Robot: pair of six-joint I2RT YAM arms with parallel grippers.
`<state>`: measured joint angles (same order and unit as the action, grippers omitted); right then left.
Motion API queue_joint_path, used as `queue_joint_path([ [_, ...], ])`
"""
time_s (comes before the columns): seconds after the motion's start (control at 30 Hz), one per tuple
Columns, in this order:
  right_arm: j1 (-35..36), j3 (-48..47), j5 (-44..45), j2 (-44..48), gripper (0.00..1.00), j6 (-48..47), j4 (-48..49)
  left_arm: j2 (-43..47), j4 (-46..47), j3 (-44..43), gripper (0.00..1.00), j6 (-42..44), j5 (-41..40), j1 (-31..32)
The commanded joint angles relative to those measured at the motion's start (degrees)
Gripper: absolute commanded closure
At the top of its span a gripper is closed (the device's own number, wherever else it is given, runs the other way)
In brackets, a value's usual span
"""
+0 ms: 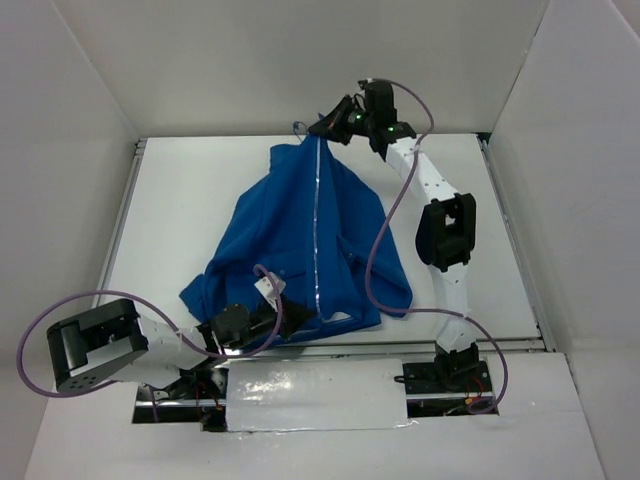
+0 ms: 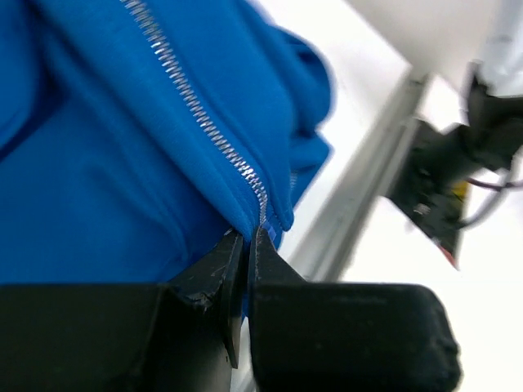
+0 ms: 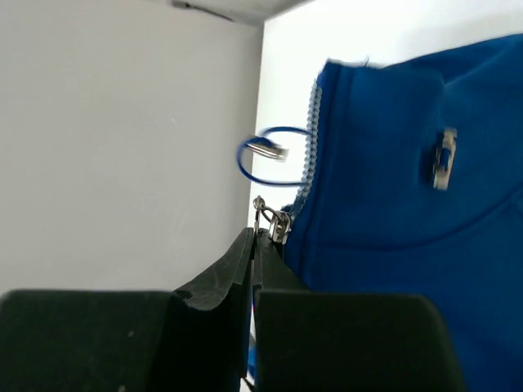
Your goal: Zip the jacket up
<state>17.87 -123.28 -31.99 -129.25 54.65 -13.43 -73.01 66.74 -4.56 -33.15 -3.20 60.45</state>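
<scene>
White tabletop (image 1: 170, 200) is carrying your blue jacket (image 1: 280, 240), its collar end lifted up; your left gripper (image 2: 248, 245) is pinching its bottom hem, and your right gripper (image 3: 255, 241) is clamping the zipper pull (image 3: 276, 222) at the collar.

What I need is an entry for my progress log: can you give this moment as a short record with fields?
garment: blue jacket, partly on the white table, collar end held up
zipper: teeth look meshed from hem to collar
left gripper: shut on the jacket's hem at the zipper's bottom end
right gripper: shut at the collar end, apparently pinching the zipper pull
task status: jacket appears essentially zipped, both ends held
</scene>
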Motion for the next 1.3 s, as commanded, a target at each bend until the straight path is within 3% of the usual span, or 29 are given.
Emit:
queue_joint_path([
  [0.0,-3.9,-12.3,2.1,2.2,1.00,-1.7,3.9,-2.2,-1.0,3.4,1.00,-1.1,-2.3,2.0],
  [0.37,-10.4,-14.7,-0.8,6.6,1.00,-1.2,5.5,-13.2,-2.1,1.3,1.00,-7.5,-12.9,1.9],
  [0.6,-10.9,-15.9,-3.7,4.9,1.00,-1.7,6.1,-12.2,-4.4,2.4,1.00,-10.1,-17.0,1.9],
  [0.8,-11.0,-14.0,-12.0,3.6,1.00,1.4,13.2,-8.0,-9.8,1.4,1.00,-10.6,-16.7,2.0],
  [0.83,-11.0,-13.9,-12.4,3.3,0.95,1.2,13.3,-6.6,-11.2,0.4,1.00,-10.8,-16.4,2.0],
  [0.9,-10.9,-13.6,-12.0,3.3,0.83,0.0,12.0,-5.0,-14.7,-0.4,0.86,-10.5,-16.2,2.1],
  [0.93,-11.1,-13.6,-11.0,3.9,0.68,-1.7,11.0,-2.5,-16.4,-1.1,0.78,-11.1,-16.8,2.5],
  [0.97,-11.0,-13.6,-10.0,4.3,0.55,-2.5,10.0,-1.0,-19.6,-1.2,0.61,-11.5,-17.4,2.7],
  [1.03,-11.3,-13.7,-7.9,5.1,0.22,-4.3,8.4,3.8,-23.4,-1.5,0.45,-12.6,-19.6,3.0],
  [1.07,-11.5,-14.2,-7.6,5.8,0.21,-4.8,7.9,6.0,-25.4,-1.5,0.38,-13.8,-20.4,3.0],
  [1.17,-12.0,-14.4,-3.7,8.7,0.19,-7.6,4.0,15.5,-36.8,-2.5,0.32,-16.8,-23.7,3.3],
  [1.2,-12.0,-14.1,0.4,10.1,0.17,-8.9,0.9,20.9,-45.5,-4.0,0.30,-18.2,-26.0,3.4],
  [1.27,-11.8,-12.0,5.7,15.7,0.04,-12.5,-2.5,26.1,-55.6,-6.4,0.21,-22.2,-29.0,3.5],
])
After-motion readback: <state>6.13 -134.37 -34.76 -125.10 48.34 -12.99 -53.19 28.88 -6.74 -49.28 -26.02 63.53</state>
